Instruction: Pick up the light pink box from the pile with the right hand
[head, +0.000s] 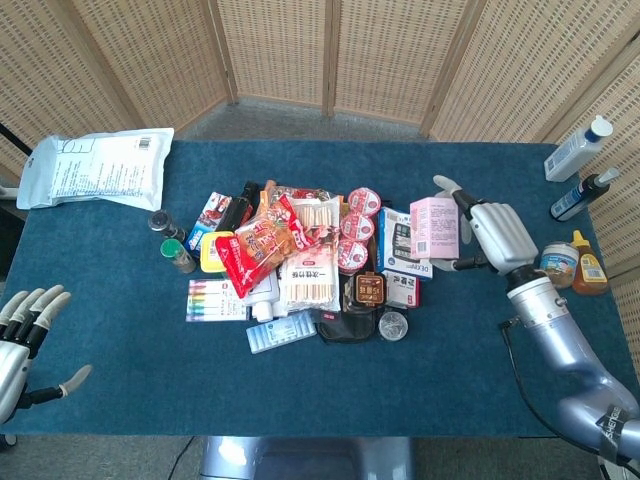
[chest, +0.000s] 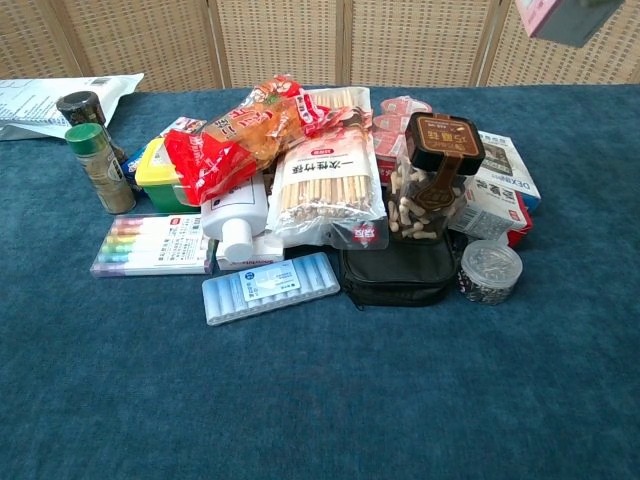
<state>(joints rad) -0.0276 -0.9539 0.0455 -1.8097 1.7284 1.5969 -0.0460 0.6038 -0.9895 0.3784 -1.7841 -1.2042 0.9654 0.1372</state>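
Observation:
My right hand (head: 490, 235) holds the light pink box (head: 434, 227) in the air above the right side of the pile, thumb on one edge and fingers behind it. In the chest view only the box's lower corner (chest: 557, 17) shows at the top right edge; the hand itself is out of that frame. My left hand (head: 22, 335) hangs above the table's near left edge, fingers spread, holding nothing.
The pile (head: 300, 262) of snack bags, a marker box, a nut jar (chest: 433, 175) and a black pouch lies mid-table. Bottles and jars (head: 570, 262) stand along the right edge. A white mailer bag (head: 95, 167) lies at the far left.

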